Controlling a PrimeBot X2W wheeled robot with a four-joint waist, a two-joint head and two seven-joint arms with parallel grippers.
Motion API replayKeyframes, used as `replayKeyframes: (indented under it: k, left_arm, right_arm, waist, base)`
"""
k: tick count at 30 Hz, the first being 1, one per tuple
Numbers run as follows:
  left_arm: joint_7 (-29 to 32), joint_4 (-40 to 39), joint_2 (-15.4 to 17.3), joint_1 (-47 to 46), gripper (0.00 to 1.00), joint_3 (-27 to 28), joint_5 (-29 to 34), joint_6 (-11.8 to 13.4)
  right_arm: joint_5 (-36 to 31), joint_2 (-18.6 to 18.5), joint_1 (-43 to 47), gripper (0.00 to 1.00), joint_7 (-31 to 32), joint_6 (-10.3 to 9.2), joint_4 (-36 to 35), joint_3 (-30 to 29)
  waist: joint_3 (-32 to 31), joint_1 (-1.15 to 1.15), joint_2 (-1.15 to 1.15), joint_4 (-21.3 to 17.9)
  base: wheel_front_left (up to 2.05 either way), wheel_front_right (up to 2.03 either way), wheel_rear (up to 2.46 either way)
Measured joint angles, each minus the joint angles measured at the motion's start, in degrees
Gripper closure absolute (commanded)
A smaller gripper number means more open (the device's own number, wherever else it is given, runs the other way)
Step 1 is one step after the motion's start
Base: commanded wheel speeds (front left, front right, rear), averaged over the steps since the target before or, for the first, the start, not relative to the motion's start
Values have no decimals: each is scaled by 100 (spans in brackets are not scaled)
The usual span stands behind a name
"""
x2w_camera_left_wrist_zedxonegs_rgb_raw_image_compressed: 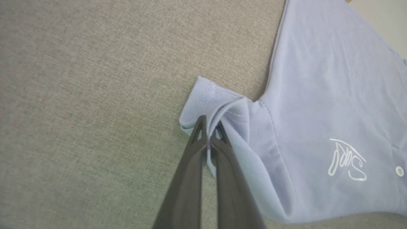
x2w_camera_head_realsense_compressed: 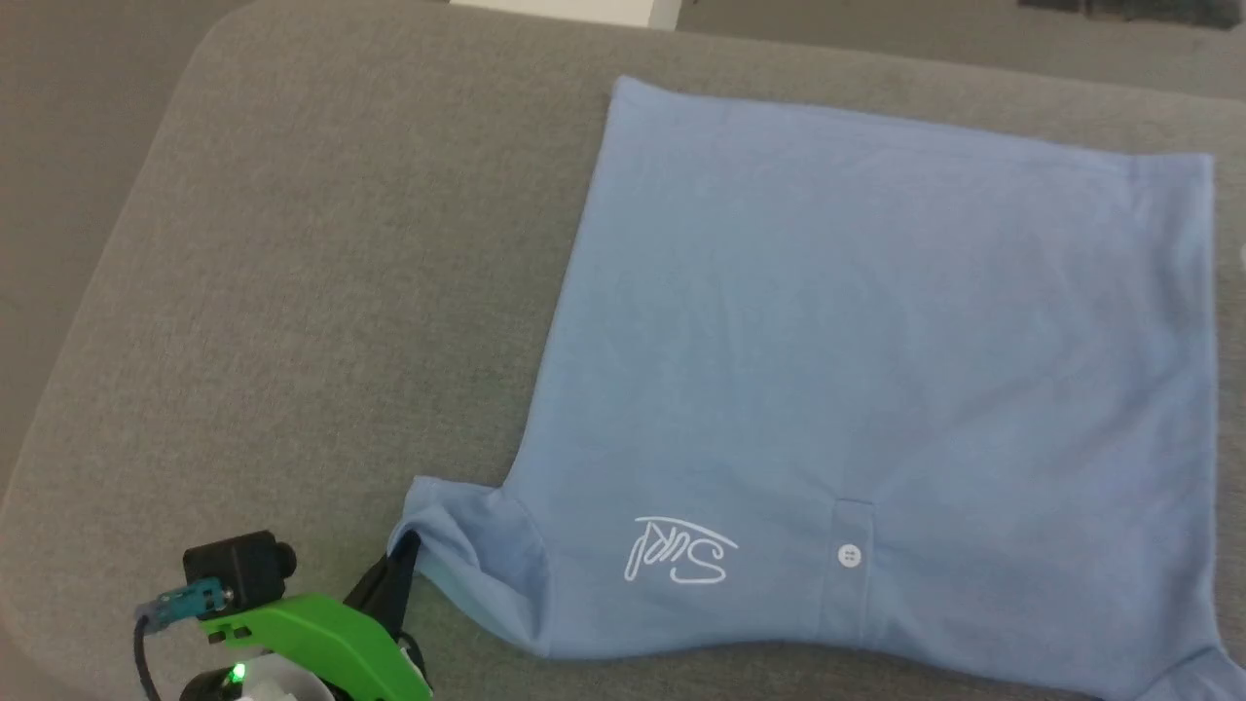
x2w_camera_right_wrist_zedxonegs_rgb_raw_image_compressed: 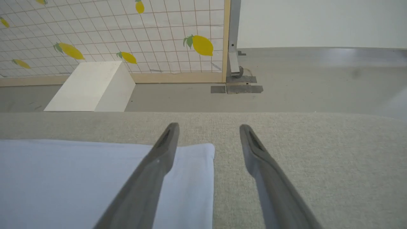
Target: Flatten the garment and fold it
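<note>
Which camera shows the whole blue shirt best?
The head view: the shirt lies nearly whole there, spread flat on the grey fabric surface, logo and button showing. The left wrist view shows its bunched sleeve pinched in the left end effector; the right wrist view, one plain corner by the open right end effector.

A light blue polo shirt [x2w_camera_head_realsense_compressed: 876,341] lies spread front side up on a grey fabric-covered worktop [x2w_camera_head_realsense_compressed: 321,292] with a rounded corner, white script logo and button showing. One short sleeve is bunched toward the near edge. Beyond the far edge, a white box [x2w_camera_right_wrist_zedxonegs_rgb_raw_image_compressed: 92,86] stands on the grey floor [x2w_camera_right_wrist_zedxonegs_rgb_raw_image_compressed: 302,86].
</note>
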Motion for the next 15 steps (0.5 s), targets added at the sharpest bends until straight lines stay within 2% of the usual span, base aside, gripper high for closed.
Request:
replayKeyframes:
  k: [6,11,12,13,14,15]
  left_arm:
    - [-103,178,-125,-202,100,-111,-2,-140]
    - [-175,320,-149,-255,100,-132,-10,-233]
    - [-198,336,-157,-256,100,-135,-10,-241]
    - [-204,358,-164,-260,100,-140,-11,-254]
    - [-223,382,-174,-271,100,-143,-11,-269]
    - [-230,399,-180,-280,100,-146,-13,-285]
  right_arm:
    - [-514,-216,-677,0,1276,0,534,-371]
    - [-1065,-223,-865,0,2338,0,598,-747]
    - [-1152,-210,-866,9,2508,0,570,-800]
    - [-1245,-202,-874,29,2674,0,490,-851]
    - [-1305,-201,-904,56,2832,0,388,-893]
    - [-1347,-194,-916,67,2949,0,294,-927]
  waist:
    - [421,0,0,332]
    - [709,0,0,589]
    - [749,0,0,624]
    - [793,0,0,662]
    - [832,0,0,696]
    - [861,0,0,720]
  base:
    - [0,0,0]
    - [0,0,0]
    - [0,0,0]
    - [0,0,0]
    - [0,0,0]
    - [0,0,0]
